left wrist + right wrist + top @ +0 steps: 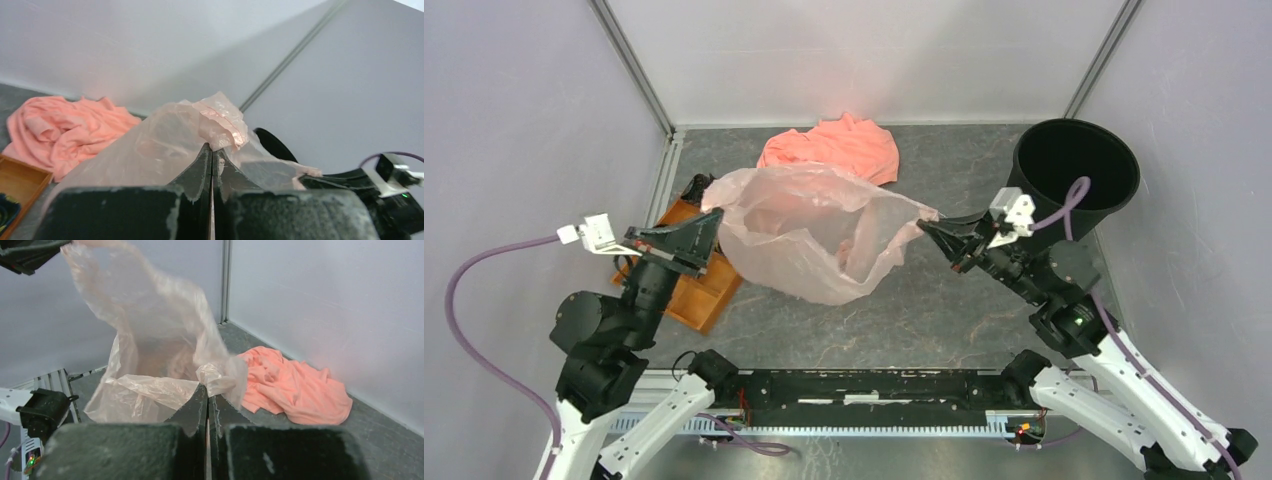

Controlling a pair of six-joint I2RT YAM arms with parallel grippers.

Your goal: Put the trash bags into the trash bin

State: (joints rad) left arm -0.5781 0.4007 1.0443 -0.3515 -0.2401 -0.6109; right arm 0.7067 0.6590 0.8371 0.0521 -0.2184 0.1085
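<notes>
The thin, translucent pale pink plastic film bag (804, 235) sags open between the two arms, in front of the crumpled salmon-orange fabric cloth (834, 148). The left gripper (712, 224) is clamped tight on one edge of the bag, and the right gripper (927, 228) is pinched closed on the opposite edge. The round black plastic bin (1124, 190) stands at the far right, behind the right gripper and apart from the bag.

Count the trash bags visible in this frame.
1. The trash bag hangs stretched between the left gripper and right gripper; another could lie unseen inside the trash bin.
</notes>
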